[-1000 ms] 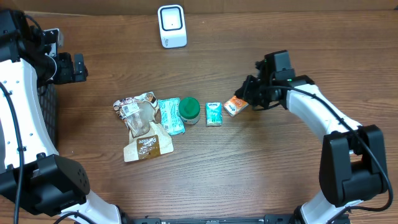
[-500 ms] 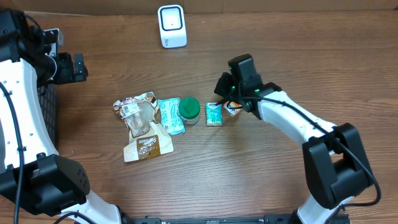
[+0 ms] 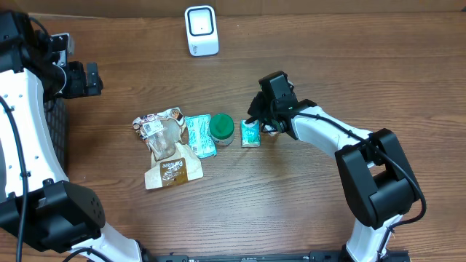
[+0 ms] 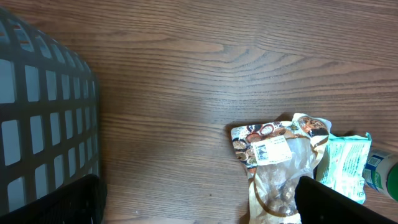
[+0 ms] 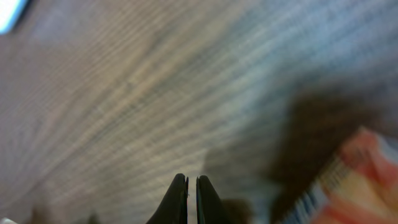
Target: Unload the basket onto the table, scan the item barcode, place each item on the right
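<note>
My right jaws are shut on nothing, just beside the orange packet, which lies on the bench. Left jaws wide, idle. The scanner stands well apart, so pickup and scanning seem all ahead, though my wrist view is blurred.

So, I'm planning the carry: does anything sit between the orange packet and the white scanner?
Nothing visible does. The orange packet lies beside the shut right gripper; the line from it to the white scanner crosses no item. The teal packet and green-lidded jar sit off to its side.
</note>
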`<state>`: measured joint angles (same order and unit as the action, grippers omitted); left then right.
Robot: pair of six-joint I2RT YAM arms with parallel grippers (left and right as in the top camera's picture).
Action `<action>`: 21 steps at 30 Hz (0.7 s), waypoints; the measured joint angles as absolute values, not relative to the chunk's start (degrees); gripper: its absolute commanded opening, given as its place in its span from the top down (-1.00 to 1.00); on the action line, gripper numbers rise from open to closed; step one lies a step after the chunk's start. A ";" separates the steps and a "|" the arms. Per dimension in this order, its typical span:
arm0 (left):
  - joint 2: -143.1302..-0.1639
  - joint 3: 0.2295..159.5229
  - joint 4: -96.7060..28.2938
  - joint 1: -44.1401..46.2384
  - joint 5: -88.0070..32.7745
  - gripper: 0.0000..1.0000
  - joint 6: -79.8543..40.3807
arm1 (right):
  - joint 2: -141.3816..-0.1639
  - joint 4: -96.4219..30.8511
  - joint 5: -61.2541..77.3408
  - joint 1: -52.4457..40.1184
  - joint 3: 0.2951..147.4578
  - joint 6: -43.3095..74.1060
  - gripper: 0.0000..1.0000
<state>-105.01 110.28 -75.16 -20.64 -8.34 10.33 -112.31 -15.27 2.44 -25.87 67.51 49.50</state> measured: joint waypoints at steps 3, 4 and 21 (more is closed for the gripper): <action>-105.01 110.28 -75.13 -20.64 -8.34 -0.99 10.33 | -112.31 -17.96 4.25 -25.80 67.51 49.80 0.92; -105.01 110.28 -75.13 -20.64 -8.34 -0.99 10.33 | -112.31 -18.87 4.89 -25.78 67.51 50.13 0.93; -105.01 110.28 -75.13 -20.64 -8.34 -0.99 10.33 | -112.31 -36.42 10.33 -23.27 71.42 46.15 0.92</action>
